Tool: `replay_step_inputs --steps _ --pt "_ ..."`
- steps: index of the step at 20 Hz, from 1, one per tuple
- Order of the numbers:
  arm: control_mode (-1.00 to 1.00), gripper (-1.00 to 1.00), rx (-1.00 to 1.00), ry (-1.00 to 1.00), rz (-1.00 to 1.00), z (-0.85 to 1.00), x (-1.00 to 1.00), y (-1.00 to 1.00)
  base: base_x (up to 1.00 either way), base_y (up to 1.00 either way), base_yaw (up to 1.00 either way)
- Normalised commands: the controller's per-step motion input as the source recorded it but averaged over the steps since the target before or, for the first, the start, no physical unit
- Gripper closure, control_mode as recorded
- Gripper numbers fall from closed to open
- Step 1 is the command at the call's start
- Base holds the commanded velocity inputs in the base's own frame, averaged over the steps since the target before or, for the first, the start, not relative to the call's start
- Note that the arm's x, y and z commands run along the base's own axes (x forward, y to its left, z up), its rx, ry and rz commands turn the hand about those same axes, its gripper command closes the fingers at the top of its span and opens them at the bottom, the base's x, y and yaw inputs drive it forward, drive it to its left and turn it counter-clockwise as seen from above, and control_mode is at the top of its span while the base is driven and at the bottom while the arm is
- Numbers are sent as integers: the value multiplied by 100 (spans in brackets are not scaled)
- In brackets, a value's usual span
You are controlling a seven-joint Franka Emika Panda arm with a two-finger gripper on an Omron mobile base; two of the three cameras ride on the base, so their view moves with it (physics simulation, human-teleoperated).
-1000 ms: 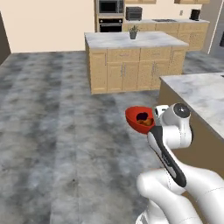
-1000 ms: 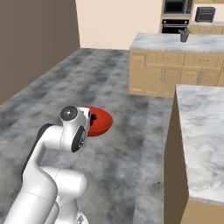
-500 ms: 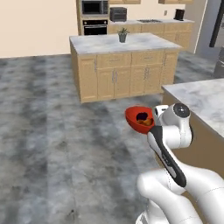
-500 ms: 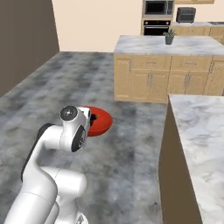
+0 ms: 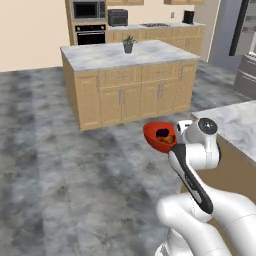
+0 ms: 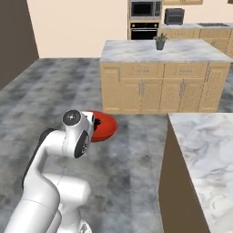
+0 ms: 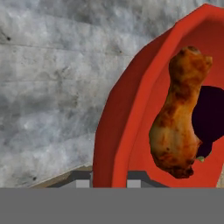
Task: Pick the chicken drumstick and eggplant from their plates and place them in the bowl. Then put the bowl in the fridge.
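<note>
gripper [image 7: 109, 181] clenched on rim of glossy red round bowl [image 5: 159, 137] carried over the floor, orange-brown chicken drumstick [image 7: 177, 116] and dark purple eggplant [image 7: 210, 113] inside; tilt or jolt could spill them.

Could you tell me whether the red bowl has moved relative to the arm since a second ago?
No. The bowl sits at the same spot beside the arm's wrist; the gripper is shut on its rim. The kitchen island shifted across the picture, so the base turned, carrying the bowl along.
</note>
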Motion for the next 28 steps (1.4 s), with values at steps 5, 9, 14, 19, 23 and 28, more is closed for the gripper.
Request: replay_step_inputs --steps 5,9,14,19,23,28 --pt "100 100 0 0 0 0 0 0 87 35 -24" --pt "100 100 0 0 0 0 0 0 87 35 -24" --pt "100 100 0 0 0 0 0 0 86 35 -24" --pt "100 100 0 0 0 0 0 0 83 36 -27" --pt "100 100 0 0 0 0 0 0 77 37 -33" --pt "100 100 0 0 0 0 0 0 72 38 -39"
